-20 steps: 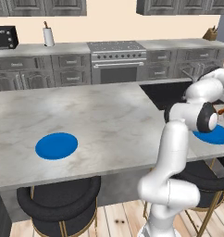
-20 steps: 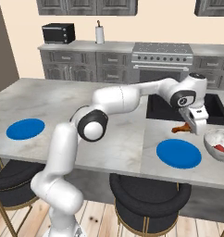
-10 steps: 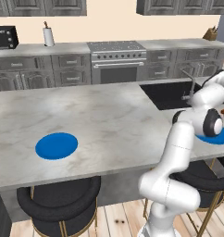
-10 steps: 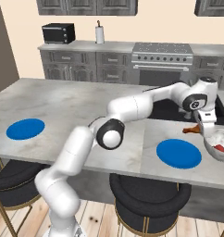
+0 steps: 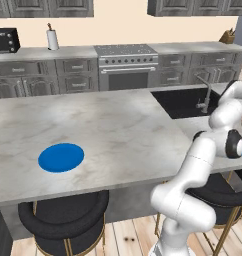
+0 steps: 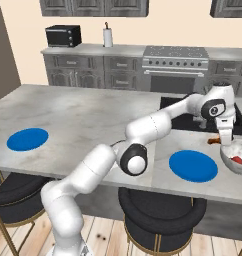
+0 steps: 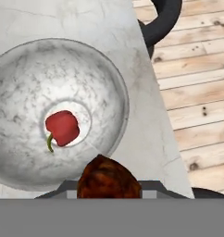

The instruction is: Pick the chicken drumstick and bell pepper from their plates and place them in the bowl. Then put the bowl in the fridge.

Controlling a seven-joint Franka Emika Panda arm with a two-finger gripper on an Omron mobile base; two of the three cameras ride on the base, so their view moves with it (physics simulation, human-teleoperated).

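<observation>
**Operator:** Report what has changed, working from the largest item down.

**Arm:** My arm has swung further right along the grey marble island counter [image 6: 93, 115]. One second ago my gripper [image 6: 226, 136] hung above the near blue disc plate [image 6: 193, 165]; now it sits at the rim of the white-grey speckled marble bowl [image 6: 238, 152]. Both that plate and the far blue disc plate [image 5: 61, 157] lie bare.

**Operator:** Payload status?

**Arm:** My fingers are pinched on the brown-orange chicken drumstick [image 7: 109, 179], which I carry just over the bowl's near edge. The small red bell pepper [image 7: 62, 127] already rests at the bottom of the bowl.

**Operator:** Consequence for the task?

**Arm:** I judge the transfer nearly complete: the drumstick needs to move slightly further over the bowl's centre before release. The fridge step is not yet begun.
</observation>
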